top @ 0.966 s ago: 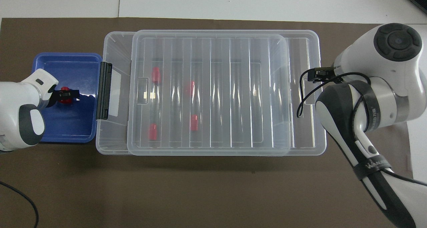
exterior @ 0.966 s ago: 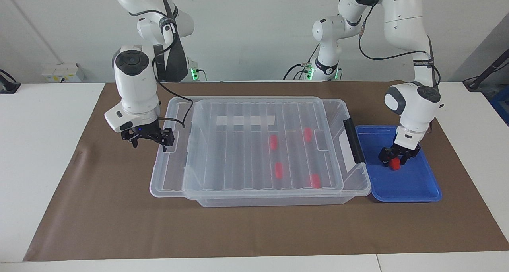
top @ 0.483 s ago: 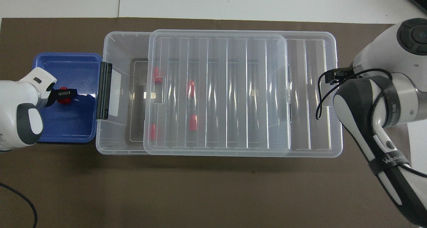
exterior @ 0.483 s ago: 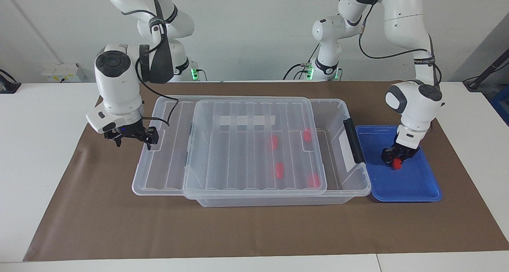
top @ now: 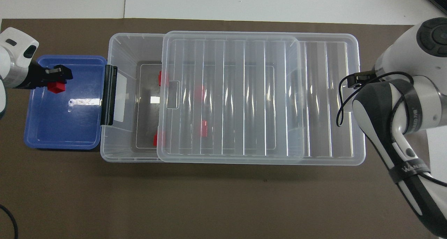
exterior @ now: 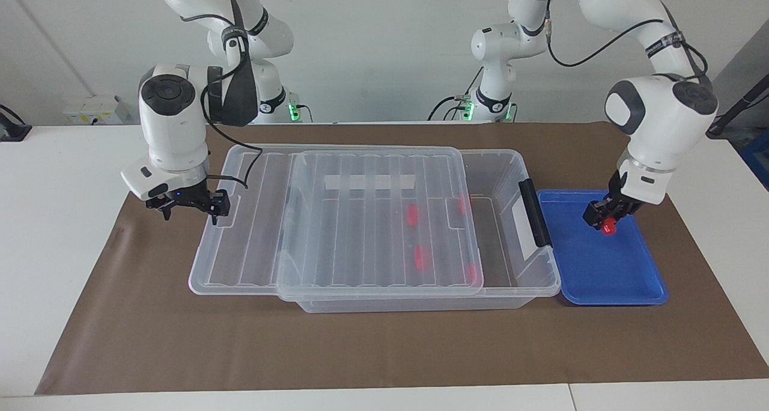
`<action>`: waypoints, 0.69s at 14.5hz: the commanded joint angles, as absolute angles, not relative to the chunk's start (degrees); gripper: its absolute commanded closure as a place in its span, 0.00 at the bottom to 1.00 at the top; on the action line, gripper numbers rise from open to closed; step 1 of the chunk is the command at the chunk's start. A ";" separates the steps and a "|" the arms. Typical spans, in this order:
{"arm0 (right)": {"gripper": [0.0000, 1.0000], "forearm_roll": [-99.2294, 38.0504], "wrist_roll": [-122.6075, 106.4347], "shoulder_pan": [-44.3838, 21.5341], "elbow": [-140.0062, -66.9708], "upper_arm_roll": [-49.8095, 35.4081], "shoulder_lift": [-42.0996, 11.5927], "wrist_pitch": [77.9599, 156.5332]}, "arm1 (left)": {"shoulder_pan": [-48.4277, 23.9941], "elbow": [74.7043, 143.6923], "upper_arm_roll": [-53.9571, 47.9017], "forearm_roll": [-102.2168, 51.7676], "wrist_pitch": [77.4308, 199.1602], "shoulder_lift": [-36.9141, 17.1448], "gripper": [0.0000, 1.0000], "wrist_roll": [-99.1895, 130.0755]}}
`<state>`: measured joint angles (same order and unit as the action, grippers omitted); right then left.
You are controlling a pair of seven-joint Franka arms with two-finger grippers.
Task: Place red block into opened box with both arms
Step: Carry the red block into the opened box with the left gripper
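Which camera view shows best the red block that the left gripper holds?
The facing view: the red block hangs clear below the shut left gripper, above the blue tray. The overhead view shows the block too, but not its height over the tray.

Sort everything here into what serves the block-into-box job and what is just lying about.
Job: red block, in the left gripper over the blue tray; box; its lid, right gripper at its end.
Lying about: brown mat; four red blocks already inside the box.
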<state>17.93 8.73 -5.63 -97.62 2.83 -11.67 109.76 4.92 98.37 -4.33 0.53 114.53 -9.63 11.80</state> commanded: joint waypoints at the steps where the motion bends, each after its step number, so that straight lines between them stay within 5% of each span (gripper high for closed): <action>1: 0.00 20.30 6.16 -4.40 -97.73 2.46 -10.90 108.20 | 2.81 90.63 -4.83 -0.96 105.40 -9.06 1.00 17.99; 5: 0.00 22.06 3.70 -2.99 -97.73 2.46 -10.90 108.19 | -0.33 92.71 -8.61 -6.86 110.45 -6.59 1.00 34.50; 10: 0.00 24.51 2.55 -2.20 -97.73 2.46 -10.81 107.76 | -6.14 105.27 -8.79 -6.86 124.42 -3.34 1.00 37.27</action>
